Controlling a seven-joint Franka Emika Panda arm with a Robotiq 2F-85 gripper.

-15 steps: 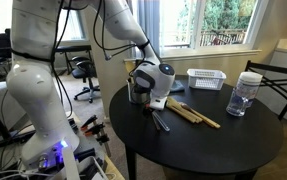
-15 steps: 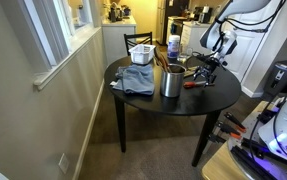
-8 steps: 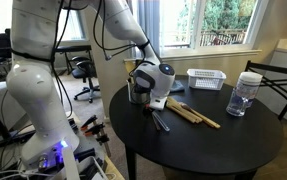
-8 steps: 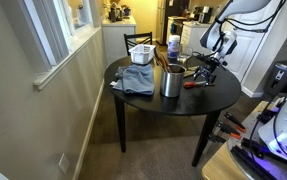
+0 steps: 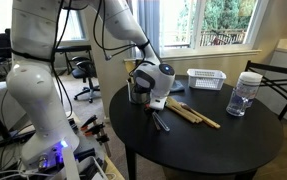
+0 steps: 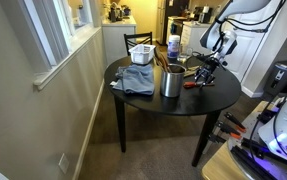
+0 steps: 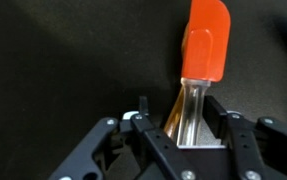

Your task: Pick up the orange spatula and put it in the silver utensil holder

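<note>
The orange spatula [image 7: 204, 40] lies on the black round table [image 5: 213, 145]. Its orange head points away from me and its shiny clear handle [image 7: 186, 115] runs back between my fingers. My gripper [image 7: 185, 125] is closing on the handle, low at the table surface. In both exterior views the gripper [image 5: 159, 112] [image 6: 207, 72] points down at the table. A bit of orange [image 6: 191, 85] shows beside it. The silver utensil holder [image 6: 171, 82] stands upright on the table near the gripper, with utensil handles sticking out. It also shows just behind the wrist in an exterior view [image 5: 136, 90].
Wooden utensils [image 5: 195, 114] lie beside the gripper. A white mesh basket [image 5: 206, 78] and a clear white-lidded jar [image 5: 247, 93] stand further along the table. A grey cloth [image 6: 135, 80] lies near the table edge. A chair [image 5: 275, 78] stands by the table.
</note>
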